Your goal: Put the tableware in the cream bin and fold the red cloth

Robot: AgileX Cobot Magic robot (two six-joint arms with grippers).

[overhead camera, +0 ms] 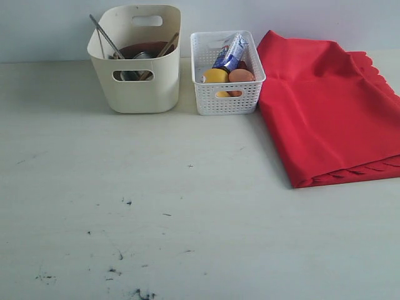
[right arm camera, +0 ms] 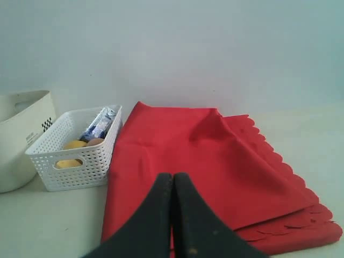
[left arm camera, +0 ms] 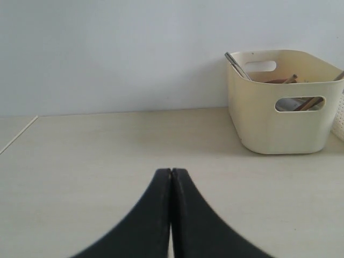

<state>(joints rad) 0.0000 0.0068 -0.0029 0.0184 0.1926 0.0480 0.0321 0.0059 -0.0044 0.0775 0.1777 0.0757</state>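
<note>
Exterior view: the cream bin (overhead camera: 140, 90) stands at the rear of the surface (overhead camera: 187, 206). The tableware (overhead camera: 142, 55) is inside it, with handles leaning on its rim. A white basket (overhead camera: 226, 97) stands just beside the bin, and the red cloth (overhead camera: 325, 106) lies folded just beside the basket's other side.

Left wrist view: left claw (left arm camera: 171, 180) pressed together, empty, with the cream bin ahead.

Right wrist view: right claw (right arm camera: 172, 183) pressed together, empty, with the folded red cloth ahead
</note>
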